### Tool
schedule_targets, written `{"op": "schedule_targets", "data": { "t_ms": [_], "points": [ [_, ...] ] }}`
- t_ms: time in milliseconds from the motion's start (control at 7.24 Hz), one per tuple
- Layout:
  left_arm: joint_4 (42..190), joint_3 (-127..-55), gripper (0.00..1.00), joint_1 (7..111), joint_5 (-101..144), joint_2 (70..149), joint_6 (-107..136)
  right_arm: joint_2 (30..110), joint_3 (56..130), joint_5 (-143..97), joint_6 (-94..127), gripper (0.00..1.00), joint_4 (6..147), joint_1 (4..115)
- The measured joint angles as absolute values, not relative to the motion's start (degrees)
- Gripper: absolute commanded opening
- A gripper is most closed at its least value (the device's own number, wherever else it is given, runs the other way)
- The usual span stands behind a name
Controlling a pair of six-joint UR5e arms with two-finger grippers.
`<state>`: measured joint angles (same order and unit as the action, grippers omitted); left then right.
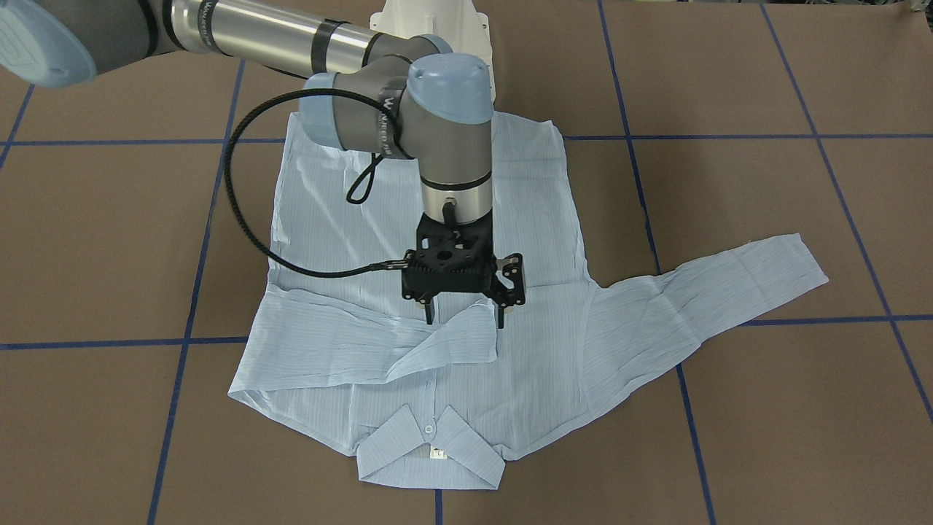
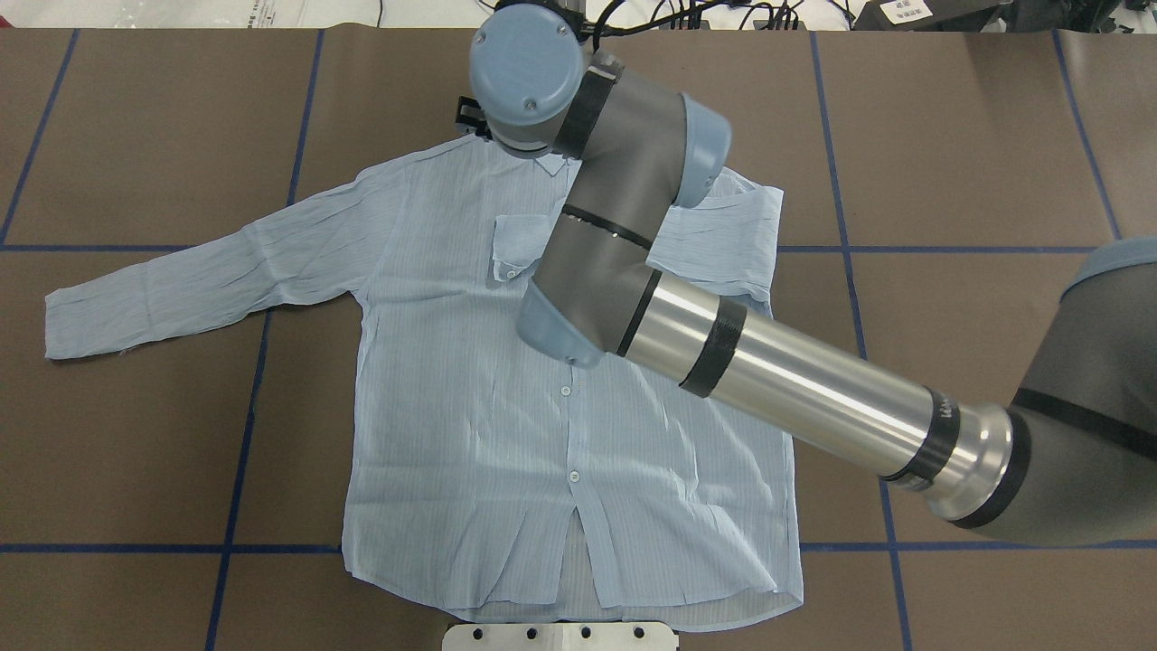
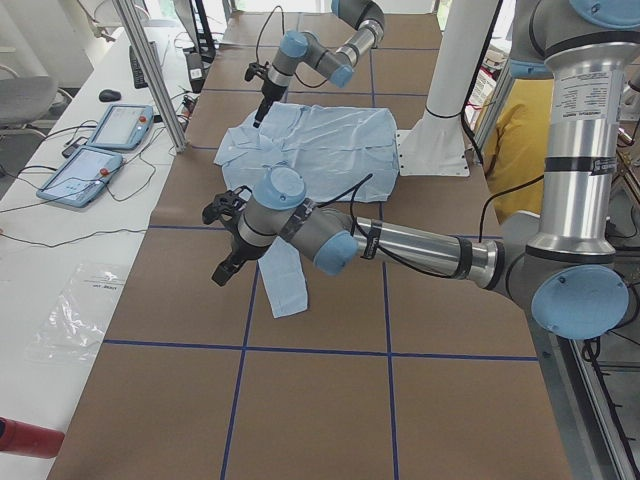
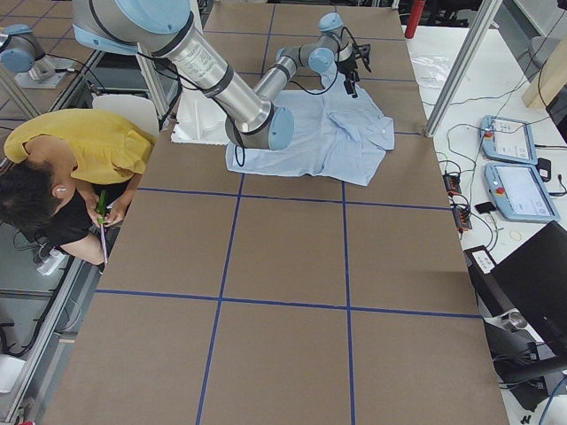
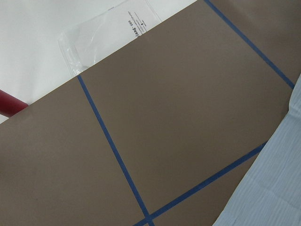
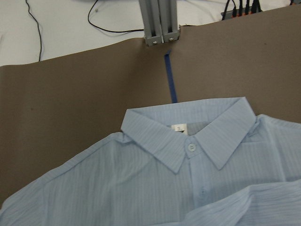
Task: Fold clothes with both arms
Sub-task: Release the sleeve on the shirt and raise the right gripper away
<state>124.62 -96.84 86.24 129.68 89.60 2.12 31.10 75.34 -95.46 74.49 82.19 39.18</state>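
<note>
Hovering over one shirt (image 1: 328, 233), the right tool (image 1: 464, 315) gapes empty; for the left tool (image 3: 232, 262) I cannot tell.

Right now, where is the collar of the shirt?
In the front-facing view the collar lies at the bottom centre, at the end of the shirt farthest from the robot's base, just beyond the right pincer and the folded-in sleeve.

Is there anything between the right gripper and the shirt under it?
Nothing visible stands between them. The right gripper hangs open right over the shirt, poised at the end of the folded-in sleeve. Its black cable loops off to one side, not under it.
</note>
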Motion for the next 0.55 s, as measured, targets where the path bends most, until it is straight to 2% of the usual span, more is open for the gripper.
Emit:
{"op": "schedule_targets", "data": {
  "t_ms": [276, 553],
  "points": [
    [143.7, -87.5, 1.0, 81.9, 129.7, 87.9, 15.4, 42.9, 90.3, -106.5, 64.5, 1.0, 89.1, 47.9],
    [158.2, -82.5, 0.83, 76.4, 127.4, 84.5, 29.0, 57.0, 102.6, -114.4, 51.6, 1.0, 90.9, 55.9]
  ]
}}
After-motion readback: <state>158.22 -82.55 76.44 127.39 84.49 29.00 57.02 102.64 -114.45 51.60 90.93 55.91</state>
